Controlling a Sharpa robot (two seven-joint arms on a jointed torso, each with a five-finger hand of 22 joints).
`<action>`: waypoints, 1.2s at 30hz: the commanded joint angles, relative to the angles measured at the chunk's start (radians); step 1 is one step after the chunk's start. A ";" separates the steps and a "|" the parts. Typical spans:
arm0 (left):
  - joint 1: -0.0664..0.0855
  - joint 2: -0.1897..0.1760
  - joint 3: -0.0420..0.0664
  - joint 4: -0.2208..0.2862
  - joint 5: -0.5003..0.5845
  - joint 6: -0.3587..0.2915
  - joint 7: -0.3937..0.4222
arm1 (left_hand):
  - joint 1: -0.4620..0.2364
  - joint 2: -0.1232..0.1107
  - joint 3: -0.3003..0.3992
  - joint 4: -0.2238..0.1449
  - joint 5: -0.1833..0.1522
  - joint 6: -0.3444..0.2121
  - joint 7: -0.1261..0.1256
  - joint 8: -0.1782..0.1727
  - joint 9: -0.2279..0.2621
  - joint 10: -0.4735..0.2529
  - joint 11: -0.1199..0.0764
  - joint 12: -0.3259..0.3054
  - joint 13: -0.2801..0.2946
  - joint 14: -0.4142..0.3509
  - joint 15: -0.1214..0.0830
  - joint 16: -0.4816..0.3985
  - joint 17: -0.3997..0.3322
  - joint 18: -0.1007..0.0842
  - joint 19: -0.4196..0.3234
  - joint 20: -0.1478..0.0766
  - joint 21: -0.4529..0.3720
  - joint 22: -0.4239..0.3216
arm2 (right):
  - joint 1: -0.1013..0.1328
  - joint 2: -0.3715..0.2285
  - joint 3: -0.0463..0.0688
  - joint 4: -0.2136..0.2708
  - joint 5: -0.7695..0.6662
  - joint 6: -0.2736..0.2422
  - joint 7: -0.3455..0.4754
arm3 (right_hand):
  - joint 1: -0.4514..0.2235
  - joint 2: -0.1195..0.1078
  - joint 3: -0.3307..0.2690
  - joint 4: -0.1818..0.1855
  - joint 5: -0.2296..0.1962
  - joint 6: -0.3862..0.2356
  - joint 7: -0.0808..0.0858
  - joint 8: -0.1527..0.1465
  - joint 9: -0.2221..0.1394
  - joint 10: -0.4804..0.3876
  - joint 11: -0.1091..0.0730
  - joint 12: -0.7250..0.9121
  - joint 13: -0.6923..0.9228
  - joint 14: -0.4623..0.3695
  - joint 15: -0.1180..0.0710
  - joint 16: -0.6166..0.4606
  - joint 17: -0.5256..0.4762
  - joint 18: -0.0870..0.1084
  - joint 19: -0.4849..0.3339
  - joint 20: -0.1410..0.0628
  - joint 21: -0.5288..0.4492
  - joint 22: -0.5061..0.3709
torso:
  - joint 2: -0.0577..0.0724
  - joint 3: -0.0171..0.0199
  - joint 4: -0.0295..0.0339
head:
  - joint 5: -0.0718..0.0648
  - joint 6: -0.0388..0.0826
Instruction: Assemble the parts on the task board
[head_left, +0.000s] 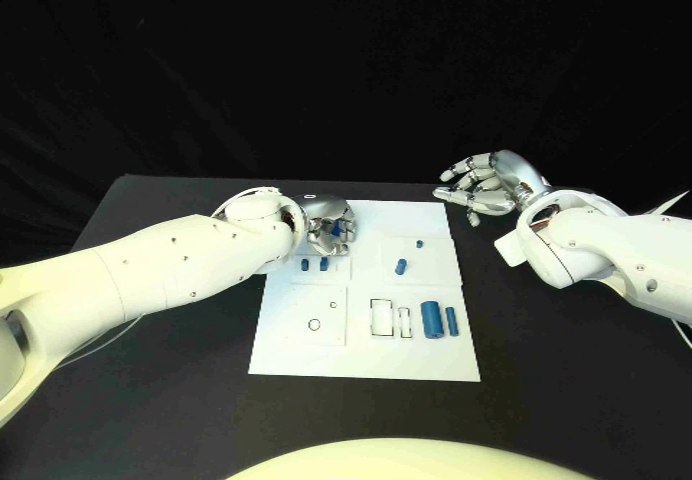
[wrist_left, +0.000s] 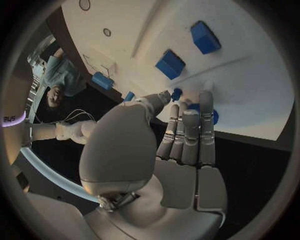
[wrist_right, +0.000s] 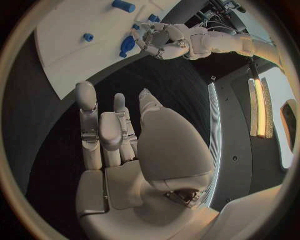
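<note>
Clearly the left hand (head_left: 326, 224) pinches a blue part (wrist_left: 205, 114) at the task board (head_left: 433, 360)'s far left corner; a weak pinch could drop it, while the right hand (head_left: 490, 184) hovers spread, off the far right corner

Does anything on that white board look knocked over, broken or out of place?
Nothing stands out. The task board lies flat and square, the blue parts lie neatly on it, and the left hand touches one at its far corner.

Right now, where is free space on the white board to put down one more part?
The task board is bare along its near edge, below the outlined slots and the two lying blue cylinders. Its near-left corner, beside the small holes, is free too. The far-left corner is crowded: the left hand is over blue parts there.
</note>
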 joint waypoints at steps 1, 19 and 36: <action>-0.001 0.004 0.000 -0.004 0.003 0.000 0.004 | 0.007 0.002 0.009 -0.017 0.019 0.017 0.003 -0.019 -0.015 0.016 0.002 -0.013 -0.013 0.013 0.002 0.021 0.020 0.006 0.002 -0.002 0.027 0.016 | -0.001 0.001 0.000 0.002 -0.002 0.003 0.001 | 0.005 -0.027 0.026 0.001 0.011 0.021 0.007 0.009 0.005 -0.038 -0.002 -0.012 -0.008 0.004 0.000 -0.010 -0.006 0.025 -0.001 0.005 -0.008 -0.006 | 0.000 0.0006 -0.0001 | 0.001 -0.002; -0.011 0.015 -0.005 -0.026 0.005 0.017 0.002 | 0.013 0.007 0.020 -0.028 0.018 0.032 0.001 -0.025 -0.027 0.033 -0.001 -0.022 -0.026 0.028 -0.001 0.048 0.036 0.004 0.008 -0.005 0.051 0.041 | -0.001 0.005 0.000 -0.001 -0.002 0.006 0.000 | 0.001 -0.026 0.026 0.002 0.011 0.023 0.007 0.010 0.005 -0.034 -0.002 -0.015 -0.013 0.004 0.000 -0.010 -0.005 0.024 0.000 0.005 -0.008 -0.006 | -0.001 0.0005 -0.0005 | -0.002 -0.007; -0.015 0.023 -0.010 -0.037 0.003 0.016 0.005 | 0.031 0.039 0.043 -0.058 0.016 0.086 -0.010 -0.027 -0.044 0.112 -0.026 -0.015 -0.033 0.104 -0.021 0.129 0.129 -0.014 0.072 -0.019 0.149 0.157 | -0.001 0.005 0.000 0.001 -0.001 0.007 -0.001 | -0.002 -0.026 0.026 0.002 0.011 0.024 0.007 0.010 0.005 -0.030 -0.003 -0.018 -0.018 0.004 -0.001 -0.010 -0.005 0.025 0.000 0.005 -0.010 -0.007 | 0.001 0.0011 0.0010 | -0.004 -0.012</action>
